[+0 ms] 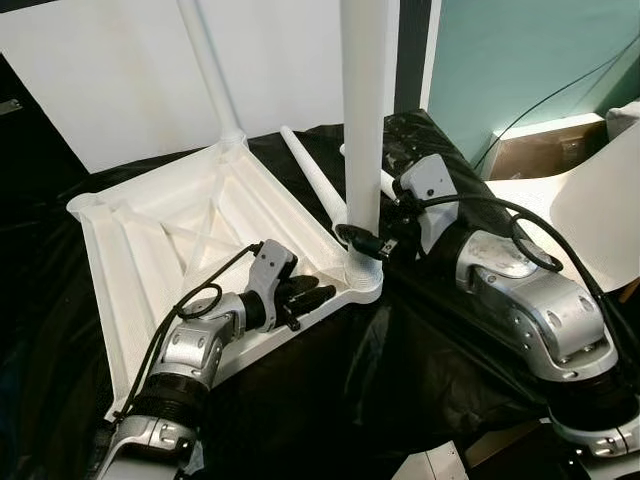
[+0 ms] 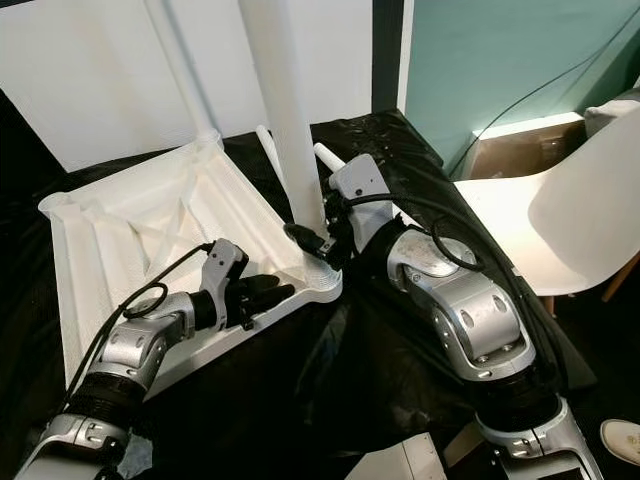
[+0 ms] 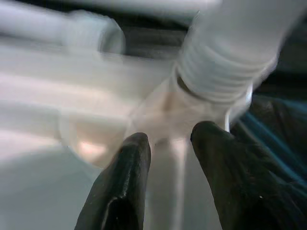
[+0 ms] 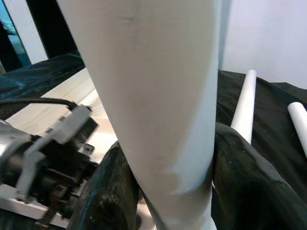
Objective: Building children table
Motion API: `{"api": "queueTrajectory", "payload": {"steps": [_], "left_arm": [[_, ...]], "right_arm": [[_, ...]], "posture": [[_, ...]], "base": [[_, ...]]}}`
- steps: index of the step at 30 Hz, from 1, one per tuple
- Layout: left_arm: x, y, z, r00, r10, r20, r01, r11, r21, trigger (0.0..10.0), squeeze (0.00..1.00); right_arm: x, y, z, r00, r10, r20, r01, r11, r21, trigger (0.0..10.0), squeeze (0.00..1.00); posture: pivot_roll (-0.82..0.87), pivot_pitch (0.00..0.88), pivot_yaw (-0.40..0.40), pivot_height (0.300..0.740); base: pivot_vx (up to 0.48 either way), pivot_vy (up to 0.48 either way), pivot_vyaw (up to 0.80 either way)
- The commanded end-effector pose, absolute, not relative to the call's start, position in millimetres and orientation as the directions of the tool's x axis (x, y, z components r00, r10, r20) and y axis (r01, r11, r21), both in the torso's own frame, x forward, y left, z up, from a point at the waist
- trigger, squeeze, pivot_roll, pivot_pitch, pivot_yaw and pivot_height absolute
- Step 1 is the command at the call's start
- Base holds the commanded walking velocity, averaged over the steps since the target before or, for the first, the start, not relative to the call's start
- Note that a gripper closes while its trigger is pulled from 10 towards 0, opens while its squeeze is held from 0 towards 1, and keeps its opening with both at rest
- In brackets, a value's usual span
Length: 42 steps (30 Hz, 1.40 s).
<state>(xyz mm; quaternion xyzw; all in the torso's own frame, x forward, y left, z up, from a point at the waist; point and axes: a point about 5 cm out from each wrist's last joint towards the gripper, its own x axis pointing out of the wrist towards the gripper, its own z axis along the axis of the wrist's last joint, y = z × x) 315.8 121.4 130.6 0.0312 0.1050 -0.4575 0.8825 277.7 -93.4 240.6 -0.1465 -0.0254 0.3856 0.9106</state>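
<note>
Left eye view: we are pinching the second leg (image 1: 365,120) with the right gripper (image 1: 362,240), left gripper (image 1: 312,296) spread bracing the tabletop (image 1: 160,240); two legs (image 1: 312,180) remaining.

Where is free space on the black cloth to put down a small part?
Free: black cloth in front, between the two arms. Crowded: the tabletop corner, where the right claw grips the leg and the left claw rests; loose legs lie behind.
</note>
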Motion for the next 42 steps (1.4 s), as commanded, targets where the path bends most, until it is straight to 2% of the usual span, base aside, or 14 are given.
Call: {"api": "queueTrajectory", "payload": {"steps": [1,8,13,18,31,32,33,34,38,39,40,42], "left_arm": [[320.4,130.2,142.5,0.619,-0.765,-0.179,0.777,0.629,0.000,10.0,0.00],[321.1,129.6,162.3,0.595,-0.801,-0.068,0.800,0.598,-0.039,10.0,0.00],[322.0,132.7,152.2,0.608,-0.776,-0.167,0.788,0.615,0.008,10.0,0.00],[318.0,133.1,121.9,0.590,-0.728,-0.351,0.790,0.610,0.063,10.0,0.00],[335.6,125.9,113.2,0.704,-0.619,-0.349,0.676,0.734,0.063,10.0,0.00],[335.6,123.1,119.1,0.695,-0.653,-0.301,0.689,0.725,0.016,10.0,0.45],[335.6,123.1,119.1,0.695,-0.653,-0.301,0.689,0.725,0.016,10.0,0.45],[334.3,122.4,121.0,0.685,-0.669,-0.289,0.699,0.715,0.004,10.0,1.00],[330.9,121.9,122.7,0.663,-0.693,-0.284,0.725,0.688,0.013,10.0,1.00],[329.3,122.0,123.0,0.650,-0.705,-0.285,0.740,0.673,0.023,10.0,0.85],[326.9,122.1,124.5,0.631,-0.724,-0.279,0.761,0.648,0.037,10.0,0.00],[325.5,122.4,125.3,0.618,-0.737,-0.275,0.774,0.632,0.047,10.0,0.00]], "right_arm": [[277.9,-92.1,244.8,0.700,0.712,-0.052,-0.692,0.659,-0.295,10.0,0.00],[283.9,-94.5,248.0,0.723,0.690,-0.034,-0.664,0.681,-0.308,10.0,0.00],[283.9,-94.8,247.1,0.725,0.688,-0.036,-0.663,0.683,-0.307,10.0,0.00],[284.1,-98.1,247.2,0.730,0.682,-0.042,-0.658,0.685,-0.313,10.0,0.00],[282.0,-98.2,246.2,0.728,0.684,-0.052,-0.662,0.680,-0.316,10.0,0.00],[280.3,-96.8,244.4,0.725,0.687,-0.056,-0.666,0.678,-0.311,10.0,0.00],[280.3,-96.8,244.4,0.725,0.687,-0.056,-0.666,0.678,-0.311,10.0,0.00],[279.4,-96.8,243.3,0.725,0.686,-0.058,-0.667,0.679,-0.308,10.0,0.00],[278.6,-98.3,241.4,0.733,0.678,-0.063,-0.661,0.687,-0.302,10.0,0.00],[278.1,-98.6,240.9,0.735,0.676,-0.063,-0.660,0.689,-0.301,10.0,0.00],[277.9,-98.6,240.6,0.735,0.676,-0.063,-0.660,0.690,-0.298,10.0,0.00],[277.6,-98.3,240.5,0.734,0.676,-0.062,-0.661,0.689,-0.297,10.0,0.00]], "posture": [[-0.18,0.000,0.111,0.740],[-0.18,0.000,0.120,0.740],[-0.18,0.000,0.121,0.740],[-0.18,0.000,0.122,0.740],[-0.19,0.000,0.124,0.740],[-0.19,0.000,0.129,0.740],[-0.19,0.000,0.129,0.740],[-0.20,0.000,0.132,0.740],[-0.20,0.000,0.134,0.740],[-0.20,0.000,0.138,0.740],[-0.20,0.000,0.138,0.740],[-0.20,0.000,0.138,0.740]], "base": [[0.000,0.000,0.00],[0.000,0.000,0.00],[0.000,0.000,0.00],[0.000,0.000,0.00],[0.000,0.000,0.00],[0.000,0.000,0.00],[0.000,0.000,0.00],[0.000,0.000,0.00],[0.000,0.000,0.00],[0.000,0.000,0.00],[0.000,0.000,0.00],[0.000,0.000,0.00]]}}
